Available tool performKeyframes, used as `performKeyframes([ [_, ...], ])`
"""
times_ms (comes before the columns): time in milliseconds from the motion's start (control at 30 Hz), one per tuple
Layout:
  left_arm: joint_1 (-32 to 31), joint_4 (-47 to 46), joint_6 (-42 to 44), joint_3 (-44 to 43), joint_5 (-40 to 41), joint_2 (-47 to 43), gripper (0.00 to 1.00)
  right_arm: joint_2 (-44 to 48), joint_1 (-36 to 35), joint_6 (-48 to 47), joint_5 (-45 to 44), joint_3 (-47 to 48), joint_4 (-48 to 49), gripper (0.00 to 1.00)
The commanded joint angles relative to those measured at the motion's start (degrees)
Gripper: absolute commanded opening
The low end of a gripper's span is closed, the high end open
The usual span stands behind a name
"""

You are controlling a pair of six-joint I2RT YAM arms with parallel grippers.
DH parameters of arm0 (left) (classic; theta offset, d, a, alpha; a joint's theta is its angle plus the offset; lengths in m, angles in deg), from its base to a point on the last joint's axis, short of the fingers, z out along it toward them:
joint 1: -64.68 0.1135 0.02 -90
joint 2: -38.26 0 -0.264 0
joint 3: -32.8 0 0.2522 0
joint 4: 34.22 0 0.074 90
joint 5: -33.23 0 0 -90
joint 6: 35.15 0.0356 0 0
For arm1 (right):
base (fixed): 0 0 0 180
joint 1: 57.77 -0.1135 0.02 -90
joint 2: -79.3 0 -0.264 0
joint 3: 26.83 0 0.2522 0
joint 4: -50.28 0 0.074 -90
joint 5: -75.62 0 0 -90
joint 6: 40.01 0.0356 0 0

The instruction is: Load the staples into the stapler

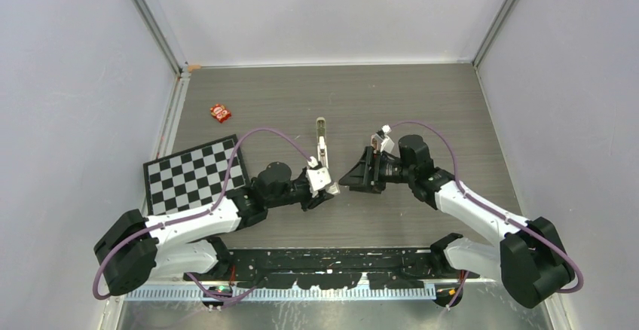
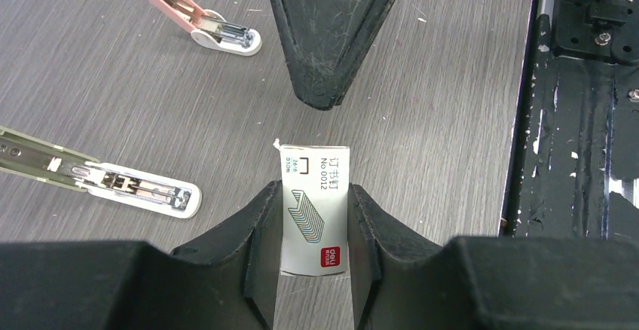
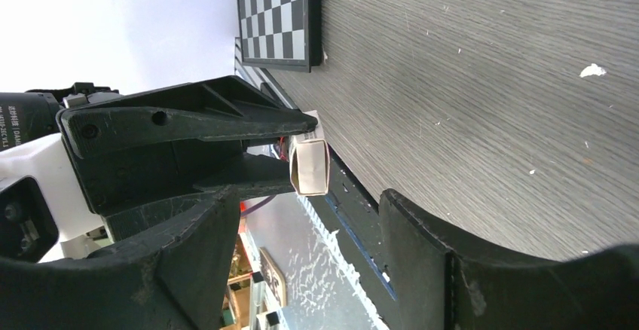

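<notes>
Gripping the staple box (image 2: 315, 221) by its two long sides, the left gripper (image 2: 315, 190) is narrowed onto it. The printed face with the staple drawing is turned up toward the wrist camera, and the box's front half sticks out past the fingertips, above the grey wood-grain table (image 1: 422, 111). Seen end-on from the right wrist, the box's open end looks hollow; I cannot make out any loose staples.

Facing the box, the right gripper (image 3: 309, 217) is rolled on its side with its fingers spread wide and nothing between them. Its tips are close to the box's free end but clear of it.

To the left of the box lies a black-and-white checkerboard (image 1: 197, 173), flat on the table.

Just beyond the box lies the stapler (image 2: 90, 175), opened out flat and held by neither gripper. Its white base with the metal channel is the end nearer the box, and its olive-green top arm stretches away from it.

Farther from the box, next to the right arm's wrist, sits a smaller pink stapler (image 2: 200, 19), hinged open too.

Farthest from the box, off to the left toward the back wall, lies a small red packet (image 1: 220, 112).
</notes>
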Motion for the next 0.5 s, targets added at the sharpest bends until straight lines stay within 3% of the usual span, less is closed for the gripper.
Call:
performKeyframes([
  [0, 0.0, -0.5, 1.9, -3.4, -0.2, 0.4, 0.33, 0.6, -0.7, 2.5, 0.8, 1.6, 2.4, 0.72],
  [200, 0.0, -1.7, 1.7, -3.8, -1.7, 1.1, 0.33, -2.1, -2.3, 2.4, -0.6, 2.5, 1.7, 0.71],
  [467, 0.0, -2.8, 1.2, -4.0, -3.0, 1.8, 0.33, -5.4, -4.3, 2.2, -1.2, 4.1, 2.7, 0.59],
])
